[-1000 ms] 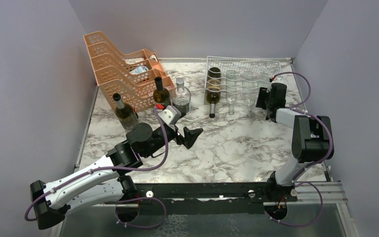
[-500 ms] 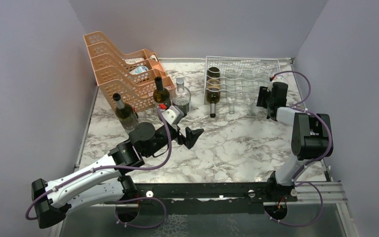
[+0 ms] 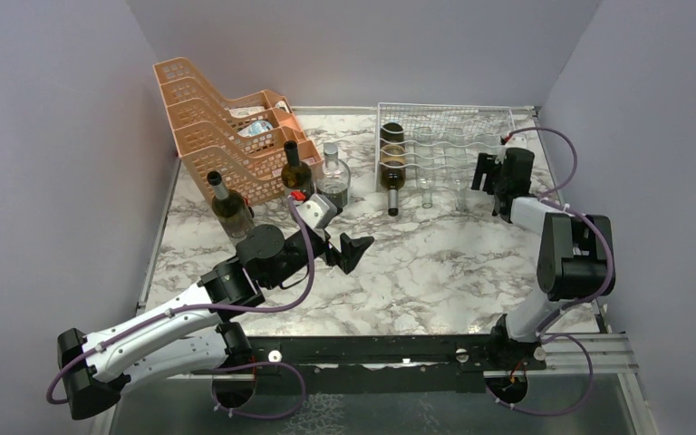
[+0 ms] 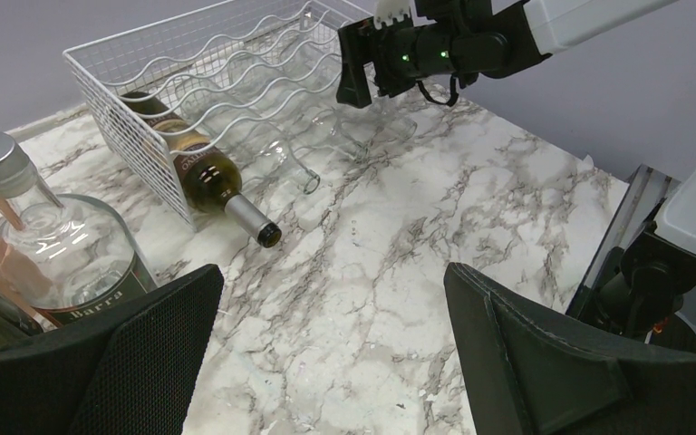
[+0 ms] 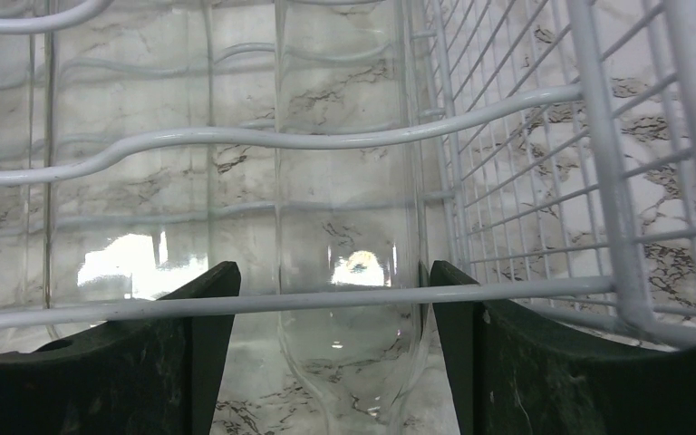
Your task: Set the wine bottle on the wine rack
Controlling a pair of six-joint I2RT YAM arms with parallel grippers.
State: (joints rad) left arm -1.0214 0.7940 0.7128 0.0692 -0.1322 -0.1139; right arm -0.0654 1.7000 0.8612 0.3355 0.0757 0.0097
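The white wire wine rack stands at the back right and also shows in the left wrist view. A dark wine bottle lies in its left cradle, neck toward me. Clear bottles lie in the middle cradles. My right gripper is at the rack's right front. In the right wrist view its fingers stand open on either side of a clear bottle lying in the rack, with a gap at the left finger. My left gripper is open and empty above the marble.
Orange stacked trays stand at the back left. Three bottles stand upright before them: a green one, a dark one and a clear silver-capped one, which is near my left gripper. Grey walls close in both sides.
My right gripper has moved a little farther back along the rack's right front. My left gripper has shifted only slightly.
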